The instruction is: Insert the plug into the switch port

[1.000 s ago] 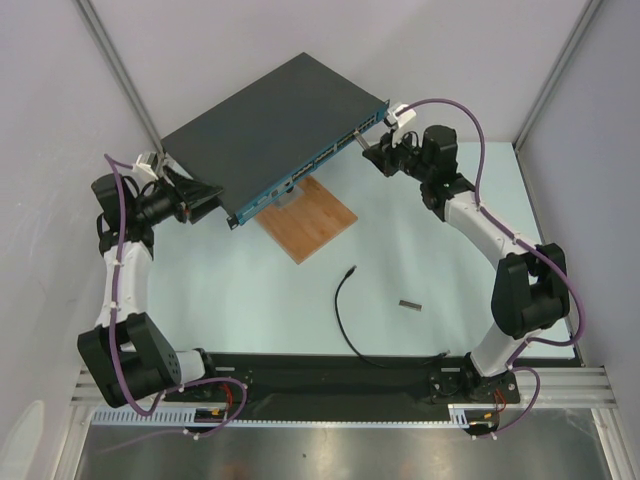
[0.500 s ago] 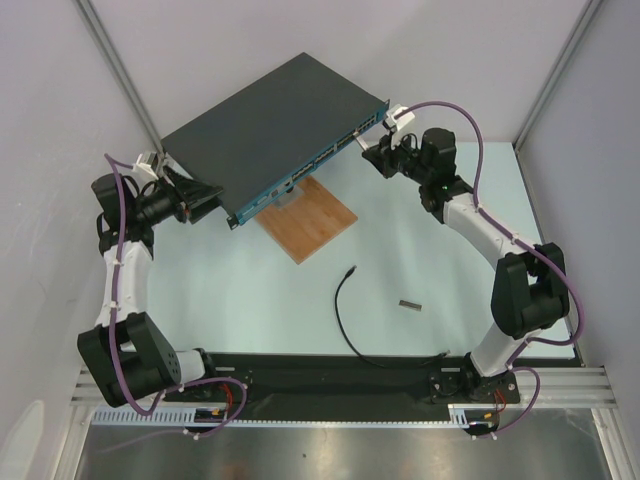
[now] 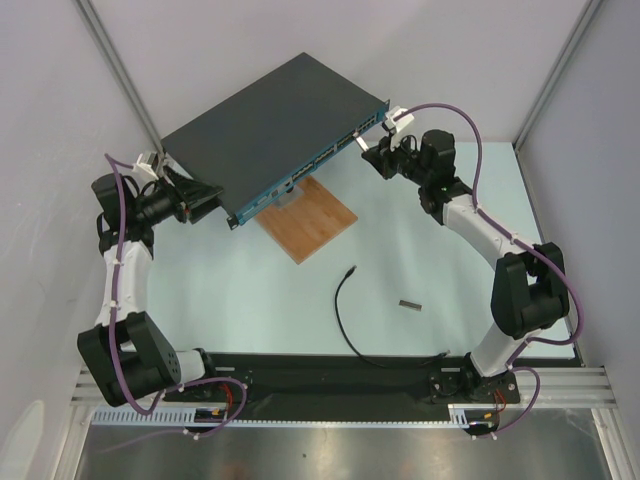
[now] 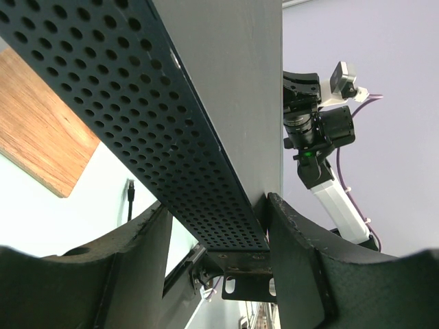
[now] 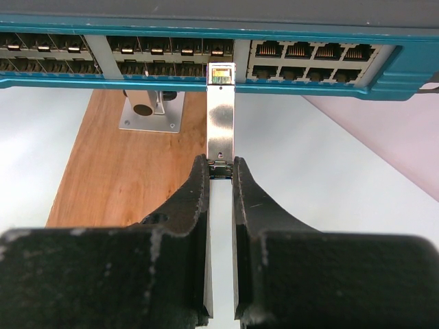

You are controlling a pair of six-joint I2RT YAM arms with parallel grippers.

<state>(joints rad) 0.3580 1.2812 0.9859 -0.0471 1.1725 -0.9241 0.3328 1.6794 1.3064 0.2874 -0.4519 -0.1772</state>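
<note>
Between the jaws of the right gripper (image 5: 219,168), which are closed, sits the near end of a short grey metal piece (image 5: 221,116). Its far end, at 12 o'clock, meets the teal front strip (image 5: 411,72) of the switch (image 3: 270,120). The nearest open switch port (image 5: 264,71) lies just to the 12 o'clock side of that tip. A small metal bracket (image 5: 151,110) stands on the wooden board (image 3: 310,218) below the strip, at about 10 o'clock from the jaws.

The left gripper (image 4: 218,204) straddles the perforated side of the switch at its left corner. The jaws appear to clamp it.

The plug (image 3: 351,270) is in neither gripper. It lies on the table (image 3: 250,290), well apart from the switch and at roughly 5 o'clock from the board. Its thin cable (image 3: 342,320) curls back toward 6 o'clock, and a second grey piece (image 3: 409,302) rests at its 4 o'clock.

The task therefore looks barely begun, since the right jaws are occupied with something other than the plug. Several things could go wrong from here:
- If the metal piece is skewed or only partly seated, letting go could drop it.
- A push along it could shift the switch if the left hold is loose.
- The plug is far smaller than the jaws, so an off-centre pinch could flick it away.
- The trailing cable could drag the plug out of line with the port.
</note>
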